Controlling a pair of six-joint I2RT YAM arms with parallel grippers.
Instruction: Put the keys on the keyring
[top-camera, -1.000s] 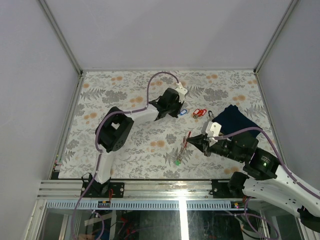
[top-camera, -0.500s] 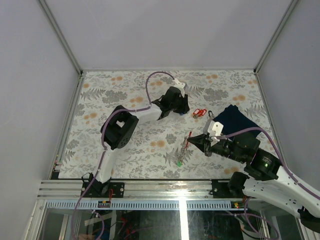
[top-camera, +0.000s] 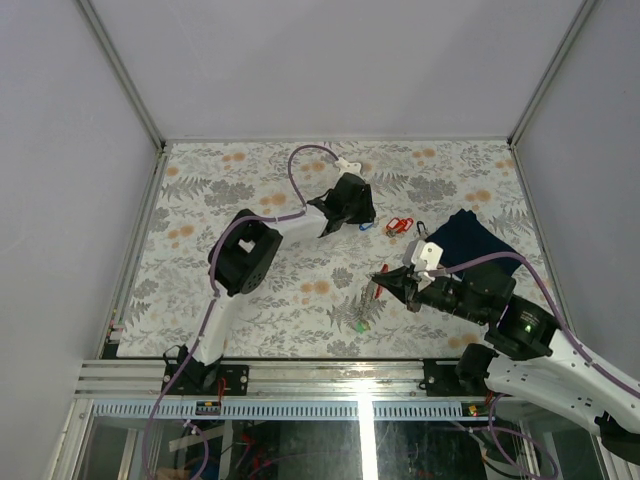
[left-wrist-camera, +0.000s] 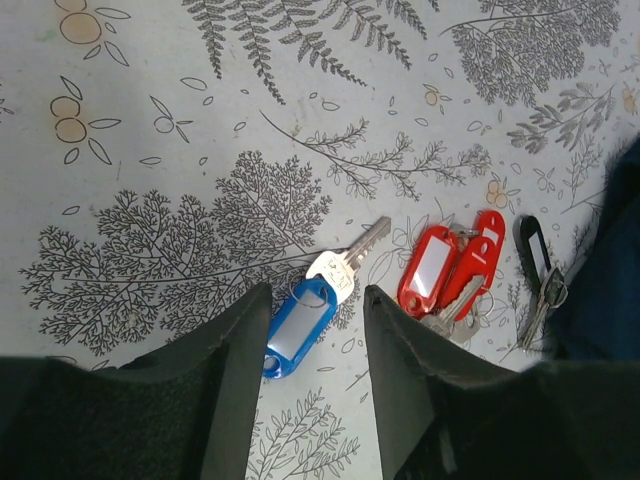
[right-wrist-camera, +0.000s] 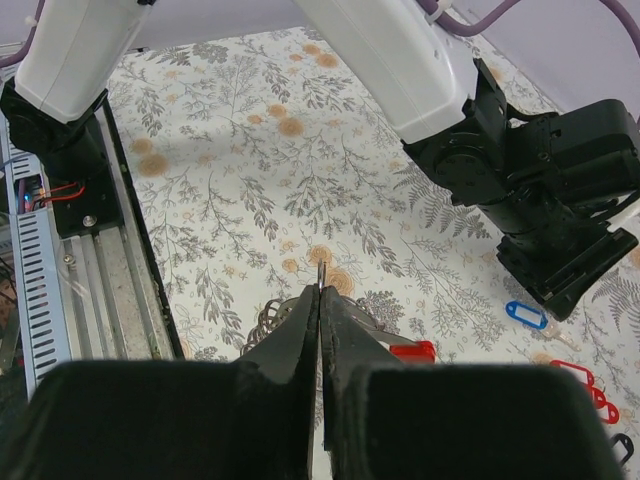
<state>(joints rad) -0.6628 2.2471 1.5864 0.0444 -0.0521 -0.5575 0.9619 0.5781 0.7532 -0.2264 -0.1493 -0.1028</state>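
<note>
There's the left gripper (left-wrist-camera: 316, 292) low over the floral table (left-wrist-camera: 150, 150), fingers spread either side of the blue-tagged key (left-wrist-camera: 298, 328), whose tag end slips behind them; two red-tagged keys (left-wrist-camera: 450, 268) lie just beside it, blades overlapping and hard to separate; a black tag (left-wrist-camera: 535, 250) sits near the navy cloth (left-wrist-camera: 612, 260), which is cut off at the edge; the right gripper (right-wrist-camera: 319, 295) has its fingers pressed together on the keyring (right-wrist-camera: 264, 318), mostly hidden beneath them; a red tag (right-wrist-camera: 410, 350) peeks out, and a green tag (top-camera: 358, 325) shows below.
</note>
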